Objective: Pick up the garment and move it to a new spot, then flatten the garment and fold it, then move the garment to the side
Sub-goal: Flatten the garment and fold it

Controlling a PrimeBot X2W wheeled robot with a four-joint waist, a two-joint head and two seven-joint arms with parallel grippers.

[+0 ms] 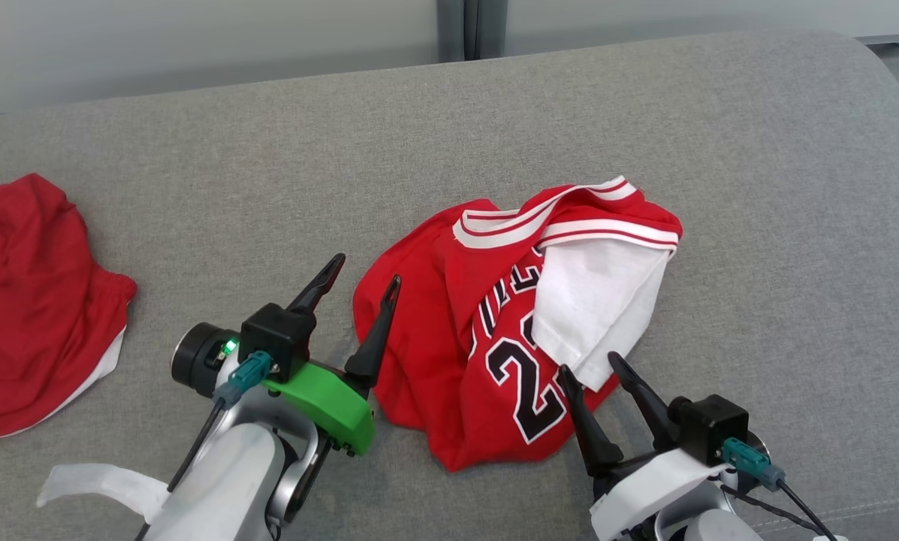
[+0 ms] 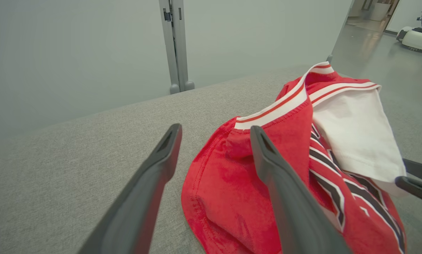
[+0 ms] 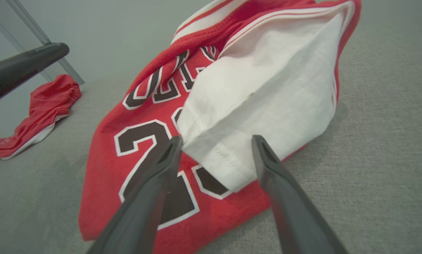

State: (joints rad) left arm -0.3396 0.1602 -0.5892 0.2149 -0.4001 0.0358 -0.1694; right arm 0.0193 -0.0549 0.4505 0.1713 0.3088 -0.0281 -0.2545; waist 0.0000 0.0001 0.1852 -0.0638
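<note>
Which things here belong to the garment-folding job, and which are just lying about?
Part of the job: crumpled red jersey; left gripper and right gripper, both open at its edges; grey cushion under it.

Just lying about: second red garment, apart at the left.

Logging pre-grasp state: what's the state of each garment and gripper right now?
Red basketball jersey with white lining: crumpled, lying on the grey fabric surface.
Red shorts: bunched, lying at the surface's left.
Left gripper: open, at the jersey's left edge, holding nothing.
Right gripper: open, at the jersey's near edge, holding nothing.
</note>
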